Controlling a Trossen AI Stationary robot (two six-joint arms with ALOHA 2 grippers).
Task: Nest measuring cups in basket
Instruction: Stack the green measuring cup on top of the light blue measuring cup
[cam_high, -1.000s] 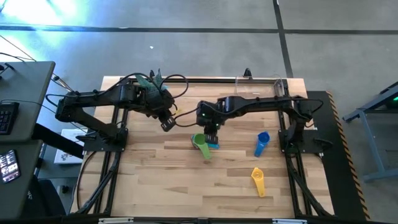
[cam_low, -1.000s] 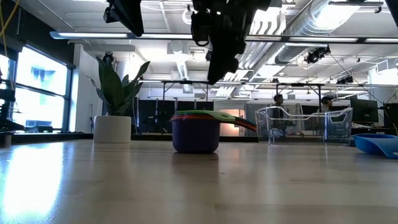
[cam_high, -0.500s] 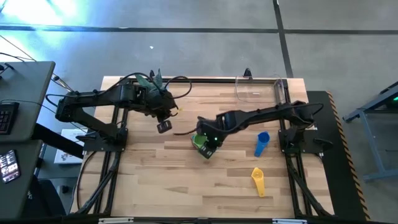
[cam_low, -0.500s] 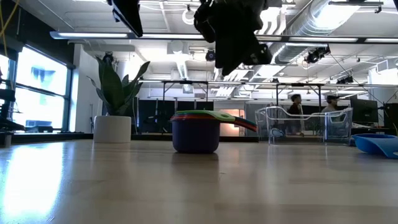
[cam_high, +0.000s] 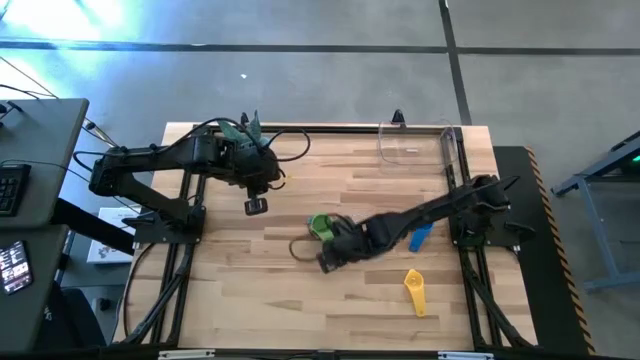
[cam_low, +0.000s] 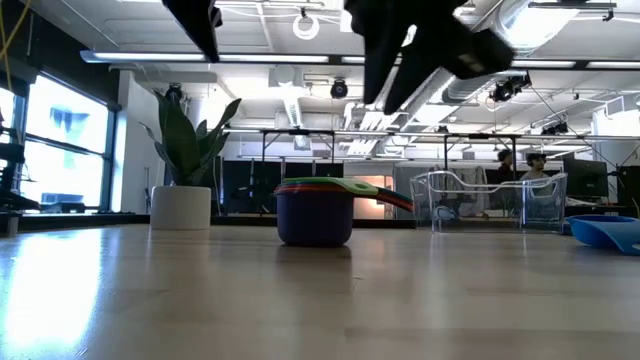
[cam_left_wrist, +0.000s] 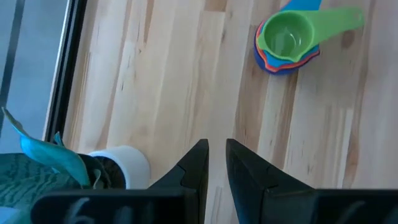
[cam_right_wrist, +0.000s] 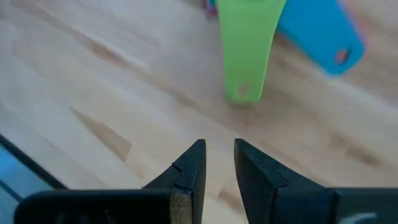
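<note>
The basket (cam_low: 488, 201) is shown clearly only in the low view, right of centre. Beyond the right gripper (cam_right_wrist: 216, 163), whose fingers are nearly pressed together, the green cup's handle (cam_right_wrist: 249, 46) is seen. The left gripper (cam_left_wrist: 216, 163) is likewise narrowly parted.

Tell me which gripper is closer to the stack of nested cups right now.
The right. The right gripper hangs just past the stack of nested cups on the near side, over their handles. The left gripper hangs farther off toward the plant.

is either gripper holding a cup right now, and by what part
No. The left gripper and the right gripper are both nearly shut on nothing; the green cup sits free on the stack.
</note>
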